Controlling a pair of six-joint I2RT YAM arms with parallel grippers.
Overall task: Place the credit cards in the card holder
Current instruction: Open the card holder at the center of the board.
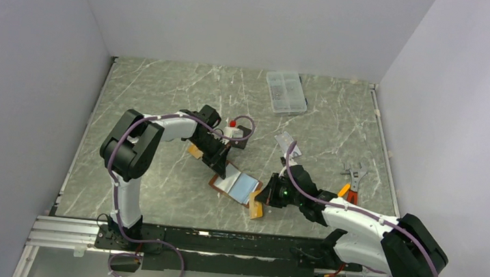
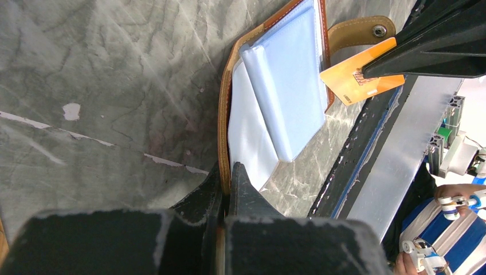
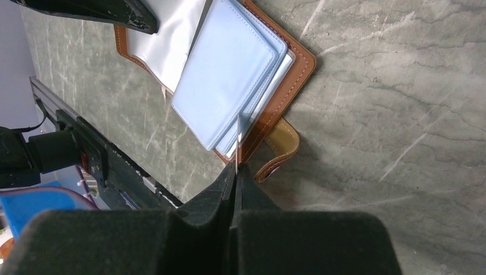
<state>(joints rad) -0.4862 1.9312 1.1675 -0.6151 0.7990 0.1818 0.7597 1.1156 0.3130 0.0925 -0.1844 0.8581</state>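
The card holder (image 1: 237, 186) lies open on the marble table, brown leather outside with pale blue pockets (image 2: 283, 80) inside. My left gripper (image 2: 230, 172) is shut on the holder's brown leather edge at its far-left end. My right gripper (image 3: 236, 169) is shut on an orange credit card (image 2: 355, 78), which the right wrist view shows edge-on (image 3: 236, 140). The card's leading edge is at the holder's pocket side, beside the snap tab (image 3: 279, 146). A silver-grey card (image 1: 284, 141) lies on the table beyond the right gripper (image 1: 261, 198).
A clear compartment box (image 1: 285, 92) stands at the back. Pliers (image 1: 353, 181) with orange handles lie at the right. A small white bottle with a red cap (image 1: 233, 130) sits behind the left wrist. A small flat tan piece (image 1: 194, 151) lies under the left forearm.
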